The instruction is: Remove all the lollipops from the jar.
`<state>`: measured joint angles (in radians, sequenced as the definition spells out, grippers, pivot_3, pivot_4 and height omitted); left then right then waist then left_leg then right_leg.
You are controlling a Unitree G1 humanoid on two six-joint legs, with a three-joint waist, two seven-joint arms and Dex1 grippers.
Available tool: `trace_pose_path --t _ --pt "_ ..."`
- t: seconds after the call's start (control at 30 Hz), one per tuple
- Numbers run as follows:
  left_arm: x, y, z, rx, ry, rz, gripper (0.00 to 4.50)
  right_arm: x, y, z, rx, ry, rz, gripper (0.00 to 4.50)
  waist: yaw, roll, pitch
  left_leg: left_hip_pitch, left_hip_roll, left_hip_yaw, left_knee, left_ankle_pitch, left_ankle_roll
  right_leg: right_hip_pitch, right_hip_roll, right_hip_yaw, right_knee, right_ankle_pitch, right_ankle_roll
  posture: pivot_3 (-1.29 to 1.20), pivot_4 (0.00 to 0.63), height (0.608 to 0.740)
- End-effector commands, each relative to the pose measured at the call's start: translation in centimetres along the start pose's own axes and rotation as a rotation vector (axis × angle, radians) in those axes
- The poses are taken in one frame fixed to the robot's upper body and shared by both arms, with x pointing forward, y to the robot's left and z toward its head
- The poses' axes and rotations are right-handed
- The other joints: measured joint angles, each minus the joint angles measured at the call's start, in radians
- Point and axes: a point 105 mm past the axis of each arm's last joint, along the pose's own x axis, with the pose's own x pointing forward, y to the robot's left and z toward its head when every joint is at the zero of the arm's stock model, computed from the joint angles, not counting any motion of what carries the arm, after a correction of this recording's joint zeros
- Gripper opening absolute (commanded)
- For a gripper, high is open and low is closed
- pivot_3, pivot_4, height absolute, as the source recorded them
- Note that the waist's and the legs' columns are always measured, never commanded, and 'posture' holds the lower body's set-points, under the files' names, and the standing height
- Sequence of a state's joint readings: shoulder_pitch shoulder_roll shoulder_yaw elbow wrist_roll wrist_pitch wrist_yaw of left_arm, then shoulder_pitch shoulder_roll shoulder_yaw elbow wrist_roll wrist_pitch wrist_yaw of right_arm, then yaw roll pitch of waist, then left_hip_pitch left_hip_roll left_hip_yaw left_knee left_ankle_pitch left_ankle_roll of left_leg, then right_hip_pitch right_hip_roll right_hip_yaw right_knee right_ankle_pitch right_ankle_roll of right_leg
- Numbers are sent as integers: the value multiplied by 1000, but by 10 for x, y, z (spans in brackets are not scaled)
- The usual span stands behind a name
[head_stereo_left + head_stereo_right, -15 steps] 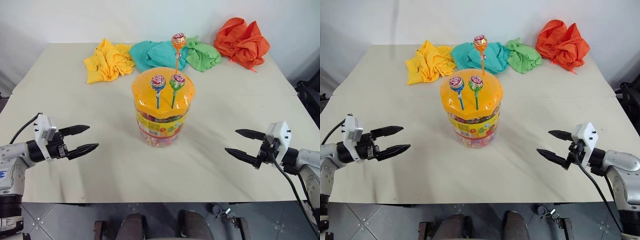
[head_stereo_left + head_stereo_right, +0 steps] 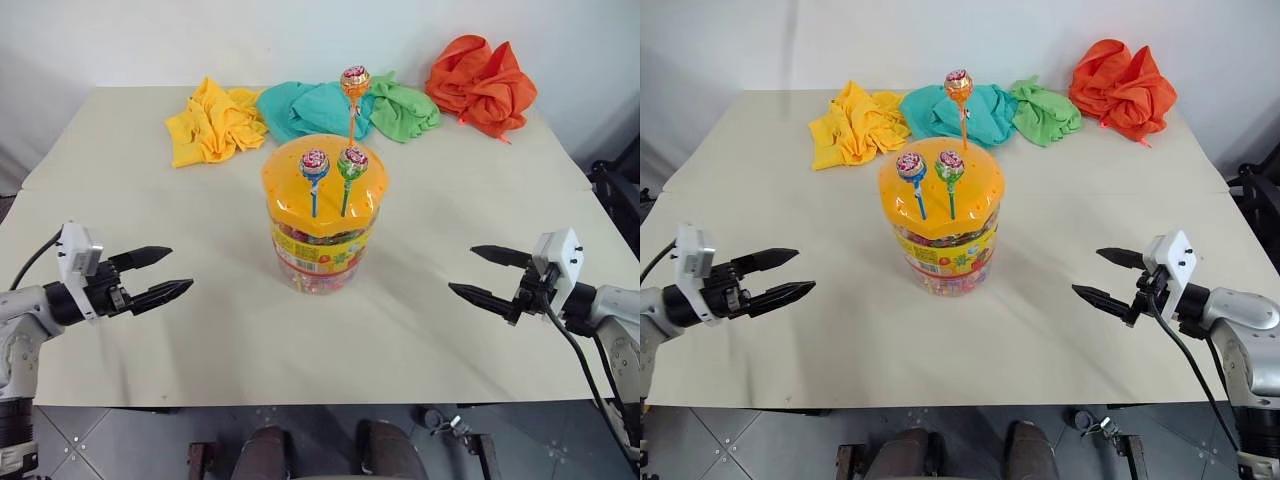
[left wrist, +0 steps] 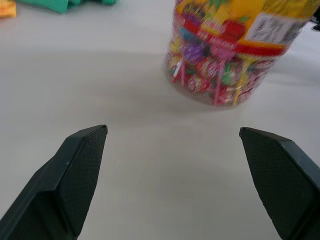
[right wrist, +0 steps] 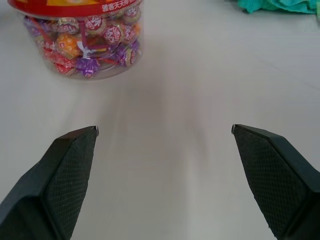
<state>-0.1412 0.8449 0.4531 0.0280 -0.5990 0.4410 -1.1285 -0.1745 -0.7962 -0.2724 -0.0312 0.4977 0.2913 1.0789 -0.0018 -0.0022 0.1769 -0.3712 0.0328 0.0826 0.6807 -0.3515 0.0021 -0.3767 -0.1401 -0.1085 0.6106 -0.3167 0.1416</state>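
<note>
We see nothing removed yet: three lollipops [image 2: 331, 165] stand in the jar [image 2: 322, 215] lid. Left gripper [image 2: 152, 274] at 8 o'clock, right gripper [image 2: 484, 274] at 4, both wide, empty.

Both my arms are reaching in over the sides of the table [image 2: 150, 370], one from the left and one from the right. Left gripper [image 2: 168, 274] is wide open, fingers pointing inward and roughly level. Right gripper [image 2: 483, 276] mirrors it, wide open too, aimed back toward the left. Neither's holding anything.
</note>
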Motion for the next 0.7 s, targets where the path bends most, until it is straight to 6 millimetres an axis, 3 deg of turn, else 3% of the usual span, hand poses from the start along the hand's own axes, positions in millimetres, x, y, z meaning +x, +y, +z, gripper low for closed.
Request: trace_pose_path --t 0.03,0.3,0.43,0.53,0.7 --pt "-9 -14 33 106 -52 -38 4500 1 0 9 -10 -28 20 4481 0 0 0 0 0 0 0 0 0 0 0 0 0 0 0 0 150 740" --pt "1 -43 75 236 -99 -143 4500 5 9 24 -11 -54 114 4481 3 0 0 0 0 0 1 0 0 0 -1 1 1 0 0 0 150 740" --pt "23 -69 100 280 -158 -265 4500 4 24 44 -16 -95 217 4481 3 0 0 0 0 -1 1 0 0 0 -1 1 1 0 0 0 150 740" --pt "41 -81 107 290 -179 -339 4500 4 29 58 -43 -129 260 4481 3 0 0 0 -1 -3 1 0 0 0 -1 2 1 0 0 0 150 740" --pt "68 -83 113 306 -189 -392 4500 4 33 82 -89 -195 291 4481 3 0 0 0 -1 -1 2 0 0 0 0 2 2 0 0 0 150 740"
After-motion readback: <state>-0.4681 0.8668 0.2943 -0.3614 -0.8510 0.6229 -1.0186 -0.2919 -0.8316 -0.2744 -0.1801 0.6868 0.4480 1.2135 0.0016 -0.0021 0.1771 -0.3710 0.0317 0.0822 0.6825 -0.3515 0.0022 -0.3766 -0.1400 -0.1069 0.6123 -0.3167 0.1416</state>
